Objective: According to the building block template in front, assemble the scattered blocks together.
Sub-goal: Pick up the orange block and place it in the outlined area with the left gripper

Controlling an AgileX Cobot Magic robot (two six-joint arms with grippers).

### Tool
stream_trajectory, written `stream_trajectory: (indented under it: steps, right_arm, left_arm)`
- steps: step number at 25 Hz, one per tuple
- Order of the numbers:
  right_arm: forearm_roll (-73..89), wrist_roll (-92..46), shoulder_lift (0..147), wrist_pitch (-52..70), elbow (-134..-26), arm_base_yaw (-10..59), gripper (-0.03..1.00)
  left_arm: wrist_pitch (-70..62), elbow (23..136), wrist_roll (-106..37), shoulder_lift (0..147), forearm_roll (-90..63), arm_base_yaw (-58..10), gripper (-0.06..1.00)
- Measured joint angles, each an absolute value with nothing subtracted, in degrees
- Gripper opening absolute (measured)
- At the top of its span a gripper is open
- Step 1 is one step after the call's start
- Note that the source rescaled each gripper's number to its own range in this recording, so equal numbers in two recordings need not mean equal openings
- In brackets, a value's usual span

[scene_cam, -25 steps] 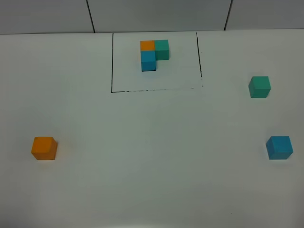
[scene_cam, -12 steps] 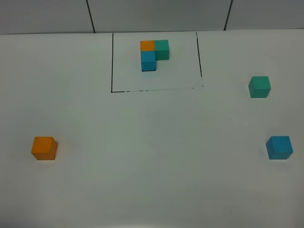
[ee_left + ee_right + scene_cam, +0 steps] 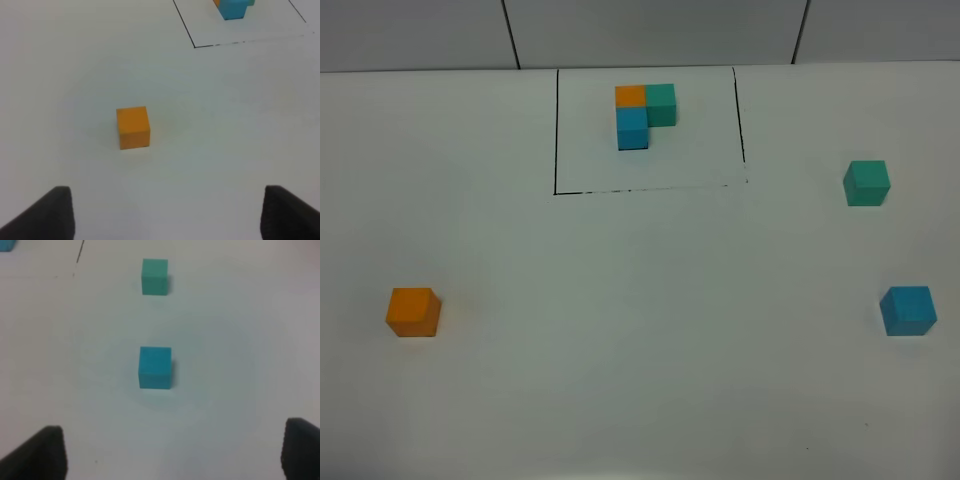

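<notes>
On the left, the small plain orange cube [image 3: 413, 311] is lying alone on the white table [image 3: 640, 330], well apart from the other pieces. The left gripper [image 3: 167, 214] is hanging above the table with its two dark fingers spread wide and holding nothing. The orange cube [image 3: 133, 127] is sitting ahead of the gap, slightly toward one finger, and as a cube it is offering no long axis. In the far middle, the building block template [image 3: 642, 112], an L-shaped trio of orange, teal-green and blue cubes inside a thin black drawn rectangle, is showing the pattern. On the right, the small teal-green cube [image 3: 866, 183] is lying farther back and the small sky-blue cube [image 3: 907, 310] nearer. The right gripper [image 3: 170, 455] is also wide open and empty, with the sky-blue cube [image 3: 155, 367] straight ahead and the teal-green cube [image 3: 155, 276] in line beyond it. I am judging that each arm is nearer to the cubes on its own side.
</notes>
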State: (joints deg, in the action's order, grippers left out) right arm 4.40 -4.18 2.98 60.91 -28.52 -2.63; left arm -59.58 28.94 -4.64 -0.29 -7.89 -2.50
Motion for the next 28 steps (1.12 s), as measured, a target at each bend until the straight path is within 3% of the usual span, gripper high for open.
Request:
stream_trajectory:
  steps: [16, 23, 28]
  right_arm:
    - [4.4, -4.1, 3.0, 60.9, -28.5, -2.6, 0.74]
    - [4.7, -4.1, 3.0, 60.9, -28.5, -2.6, 0.73]
    - [4.8, -4.1, 3.0, 60.9, -28.5, -2.6, 0.73]
  left_arm:
    - [-51.4, 30.1, -5.0, 4.7, -7.8, -2.5, 0.69]
    - [-42.5, 31.2, -5.0, 25.6, -7.8, -2.5, 0.69]
    - [-43.2, 35.9, -5.0, 45.0, -8.0, -2.5, 0.69]
